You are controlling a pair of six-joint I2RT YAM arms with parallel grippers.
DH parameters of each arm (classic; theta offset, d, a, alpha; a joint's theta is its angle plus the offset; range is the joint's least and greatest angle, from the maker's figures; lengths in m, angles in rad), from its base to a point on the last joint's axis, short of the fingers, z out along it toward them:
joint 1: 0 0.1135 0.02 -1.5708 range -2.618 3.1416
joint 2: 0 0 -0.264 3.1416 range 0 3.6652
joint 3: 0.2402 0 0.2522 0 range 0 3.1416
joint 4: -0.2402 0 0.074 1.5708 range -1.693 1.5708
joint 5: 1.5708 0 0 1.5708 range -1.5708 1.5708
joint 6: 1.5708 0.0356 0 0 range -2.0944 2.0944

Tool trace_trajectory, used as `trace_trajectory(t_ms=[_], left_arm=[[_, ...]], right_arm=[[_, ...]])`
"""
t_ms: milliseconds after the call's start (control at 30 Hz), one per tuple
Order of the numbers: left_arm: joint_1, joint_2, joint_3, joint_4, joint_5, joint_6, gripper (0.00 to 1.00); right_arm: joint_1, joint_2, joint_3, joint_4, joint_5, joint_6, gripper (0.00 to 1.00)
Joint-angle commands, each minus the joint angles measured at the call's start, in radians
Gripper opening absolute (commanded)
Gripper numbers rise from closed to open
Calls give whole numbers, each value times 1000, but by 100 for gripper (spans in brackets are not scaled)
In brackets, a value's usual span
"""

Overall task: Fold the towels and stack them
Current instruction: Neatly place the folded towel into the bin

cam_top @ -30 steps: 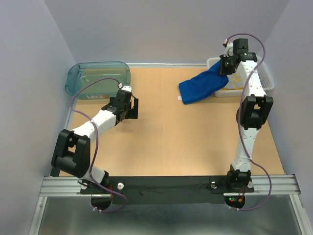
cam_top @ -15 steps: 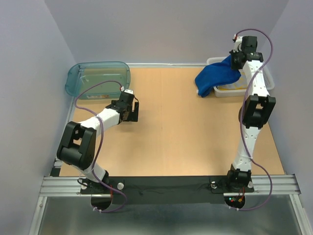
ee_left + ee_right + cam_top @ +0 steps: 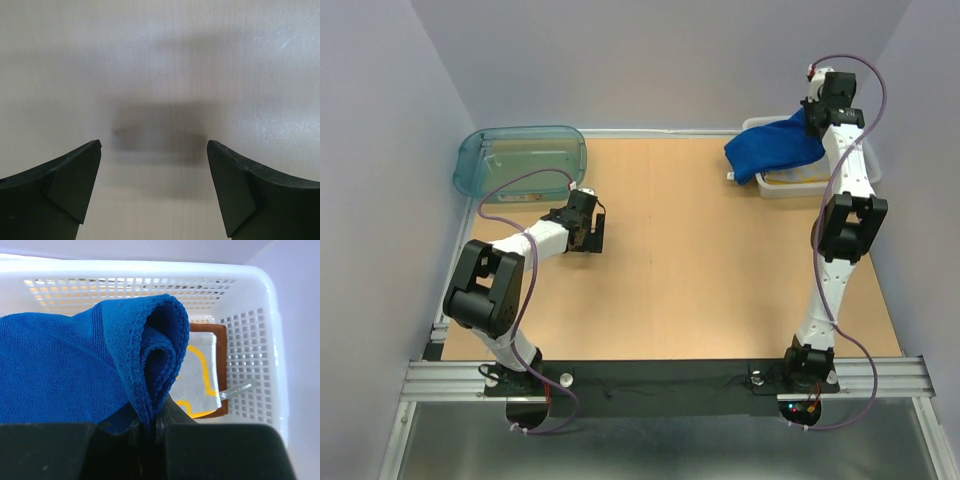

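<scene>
The right claw (image 3: 152, 421) was closed tight on a bunched fold of the blue towel (image 3: 60, 365), which was held raised and draped away to the claw's left over the rim of the white basket (image 3: 272, 330). Beyond the claw, inside that basket, the yellow patterned towel (image 3: 197, 375) was laid flat on the rust-brown towel (image 3: 223, 355). The left claw (image 3: 154, 150) was spread wide and empty, close above the bare bench (image 3: 160, 60).

Table (image 3: 700, 280): bare wood across middle and near side.
Obstacles: teal tub (image 3: 520, 160), far-left corner; white basket (image 3: 785, 190), far-right corner, blue towel (image 3: 775, 150) hanging over its left end; left gripper (image 3: 588, 236), left of centre.
</scene>
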Motion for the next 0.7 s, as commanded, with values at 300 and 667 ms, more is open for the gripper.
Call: trace_trajectory(t_ms=[300, 667], left_arm=[[3, 10, 33, 1, -13, 10, 98], [-6, 29, 36, -2, -13, 14, 98]], right_arm=[[-48, 7, -9, 110, 86, -62, 1], [-75, 14, -52, 155, 115, -75, 1]])
